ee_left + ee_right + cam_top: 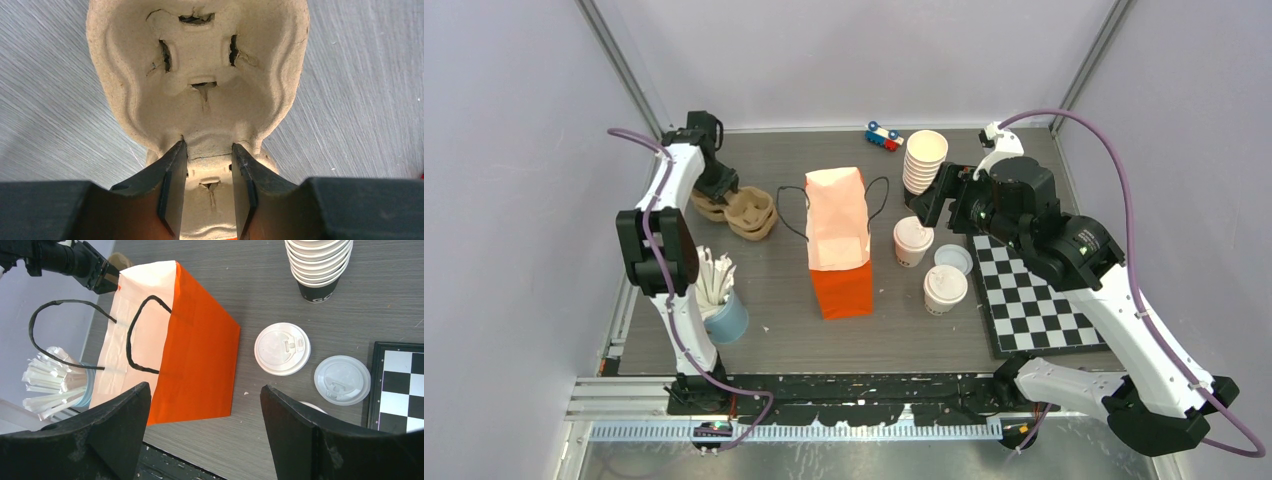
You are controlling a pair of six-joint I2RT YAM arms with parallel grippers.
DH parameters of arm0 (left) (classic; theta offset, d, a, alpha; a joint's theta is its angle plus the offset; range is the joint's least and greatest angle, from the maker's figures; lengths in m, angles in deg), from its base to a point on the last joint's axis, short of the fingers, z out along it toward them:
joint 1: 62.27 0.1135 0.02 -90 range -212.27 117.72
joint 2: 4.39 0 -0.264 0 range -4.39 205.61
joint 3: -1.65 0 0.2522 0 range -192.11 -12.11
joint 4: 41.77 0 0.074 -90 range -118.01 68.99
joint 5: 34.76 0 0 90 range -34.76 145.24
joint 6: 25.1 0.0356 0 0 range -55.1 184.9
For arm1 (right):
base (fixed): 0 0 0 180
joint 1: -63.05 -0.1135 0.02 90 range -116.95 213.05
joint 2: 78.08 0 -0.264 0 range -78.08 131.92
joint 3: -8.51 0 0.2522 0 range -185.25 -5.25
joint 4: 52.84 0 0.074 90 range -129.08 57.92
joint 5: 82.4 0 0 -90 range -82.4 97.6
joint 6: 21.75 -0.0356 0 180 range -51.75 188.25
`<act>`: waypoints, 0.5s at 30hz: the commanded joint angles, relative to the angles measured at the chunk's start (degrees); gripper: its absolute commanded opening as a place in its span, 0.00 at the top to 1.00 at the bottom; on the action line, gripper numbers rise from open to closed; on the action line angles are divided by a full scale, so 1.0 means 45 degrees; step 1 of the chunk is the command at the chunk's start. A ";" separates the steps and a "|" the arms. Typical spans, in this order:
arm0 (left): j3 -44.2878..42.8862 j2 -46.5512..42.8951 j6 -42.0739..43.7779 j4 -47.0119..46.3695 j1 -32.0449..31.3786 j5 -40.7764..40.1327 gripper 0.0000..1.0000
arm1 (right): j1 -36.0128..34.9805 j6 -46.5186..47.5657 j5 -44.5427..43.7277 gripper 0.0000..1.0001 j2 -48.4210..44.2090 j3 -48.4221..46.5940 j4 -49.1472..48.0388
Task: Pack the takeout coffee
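Note:
Two takeout coffee cups with white lids stand right of the orange bag [839, 245], one [912, 240] near it and one [945, 290] nearer the front. In the right wrist view the nearer-to-bag cup [282, 348] shows from above beside the bag [197, 347]. My right gripper [924, 210] hangs open above the cups, and in its own view the right gripper [203, 387] has nothing between its fingers. My left gripper [722, 192] is down on the brown cardboard cup carrier [742, 212]. The left gripper [207, 146] is closed on the carrier's narrow middle ridge [210, 150].
A loose lid [954, 258] lies between the cups. A stack of lidless cups [924, 160] and a toy car [884, 137] stand at the back. A checkerboard [1034, 295] lies at right, and a blue cup of paper sticks [722, 300] stands front left.

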 commanded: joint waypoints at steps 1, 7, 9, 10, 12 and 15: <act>-0.1008 -0.0121 0.0632 0.0488 -0.0016 -0.0405 0.73 | -0.0007 0.0152 -0.0211 0.16 0.0010 -0.0311 -0.0314; -0.1338 -0.0146 0.0854 0.0886 0.0001 -0.0457 0.71 | 0.0007 0.0123 -0.0215 0.16 0.0046 -0.0303 -0.0299; -0.1276 -0.0142 0.0886 0.0898 0.0004 -0.0485 0.69 | -0.0011 0.0089 -0.0214 0.16 0.0030 -0.0298 -0.0312; -0.1224 -0.0109 0.0868 0.0893 0.0004 -0.0450 0.68 | -0.0010 0.0084 -0.0221 0.16 0.0027 -0.0302 -0.0313; -0.1089 -0.0037 0.0821 0.0883 0.0004 -0.0306 0.66 | -0.0005 0.0066 -0.0214 0.16 0.0001 -0.0300 -0.0299; -0.0860 0.0078 0.0585 0.0756 0.0004 -0.0053 0.65 | -0.0002 0.0051 -0.0233 0.16 -0.0059 -0.0280 -0.0299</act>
